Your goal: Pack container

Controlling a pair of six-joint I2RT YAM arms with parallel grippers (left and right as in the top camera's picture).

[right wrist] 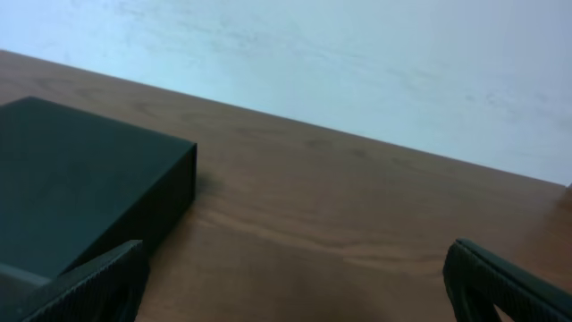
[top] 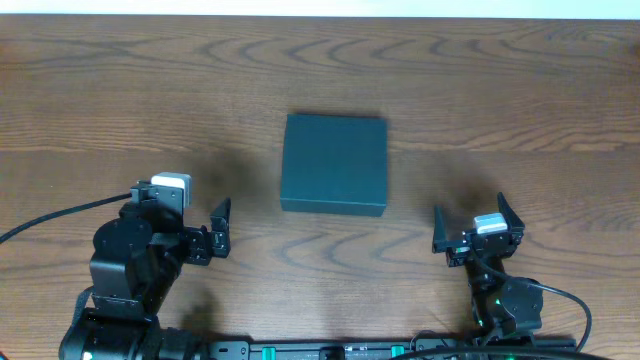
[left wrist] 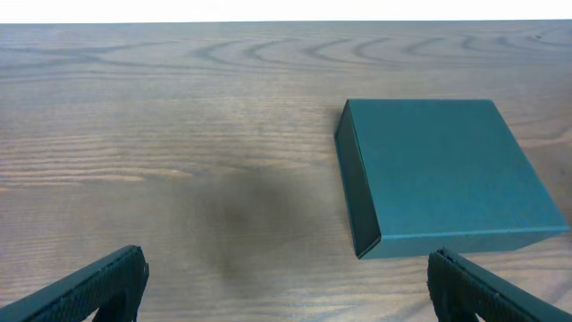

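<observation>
Overhead: the box (top: 333,165) lies flat at the middle of the worktop (top: 120,90), lid down. It is close to square, so no long axis can be told. Its sides run almost along the worktop's edges, and one side wall faces the robot. The left fingers (top: 221,215) stand wide open, near the box's near left corner but apart from it. They hold nothing. The right fingers (top: 439,225) are spread just as wide beyond the near right corner, clear of the box and empty.

Left wrist: both left fingers (left wrist: 98,286) show at the bottom corners, far apart, with only bare worktop (left wrist: 179,134) between them. The box (left wrist: 447,170) lies ahead and to the right. Its near edge is just above the right-hand finger; whether they touch cannot be told.

Right wrist: the right fingers (right wrist: 509,286) sit at the lower corners, fully apart, gripping nothing. The box (right wrist: 71,179) fills the left side, one corner pointing right. The left-hand finger overlaps its near edge in the picture; contact cannot be told. A pale wall (right wrist: 357,54) rises behind the worktop (right wrist: 340,206).
</observation>
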